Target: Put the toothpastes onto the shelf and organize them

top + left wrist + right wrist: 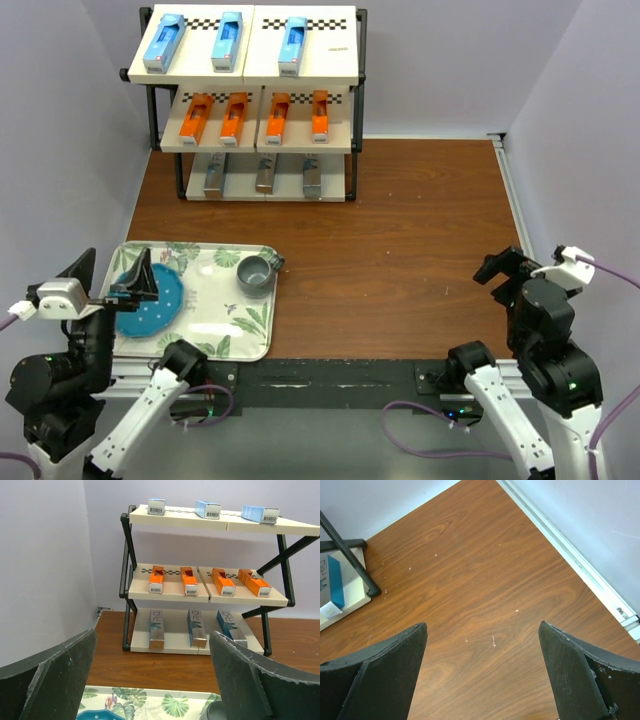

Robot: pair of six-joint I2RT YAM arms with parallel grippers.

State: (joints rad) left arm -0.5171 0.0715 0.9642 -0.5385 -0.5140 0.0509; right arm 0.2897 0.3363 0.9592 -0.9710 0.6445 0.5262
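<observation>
The left hand [152, 645] hangs wide and empty, with nothing between its fingers. It is above the near-left part of the leaf-patterned tray [250, 335]. The blue plate [170, 305] lies just beneath it and the grey cup [255, 275] sits off to its right. Neither is part of the task, which would explain why the hand grips neither.

Ahead of that hand and well apart stands the shelf [335, 50], and that is where the toothpastes are. Three light blue boxes [165, 42] lie on the top board, four orange boxes [197, 118] on the middle one and three metallic boxes [215, 175] on the bottom one. Each tier holds one colour. The boxes lie lengthwise in a spaced row with their barcode ends turned toward the hands, which reads as deliberate sorting rather than mere stowing. In the left wrist view the middle and right boxes on the top board sit slightly askew.

Every box I can see is on the shelf, so I judge the placing finished or very nearly so. At most, some straightening may be left.

The right hand [482, 625] is also spread wide and holds nothing. It hovers over bare brown table [420, 230], with the shelf's foot and its rightmost metallic box far off to the hand's left. Both hands sit back from the shelf, which looks like a resting pose.
</observation>
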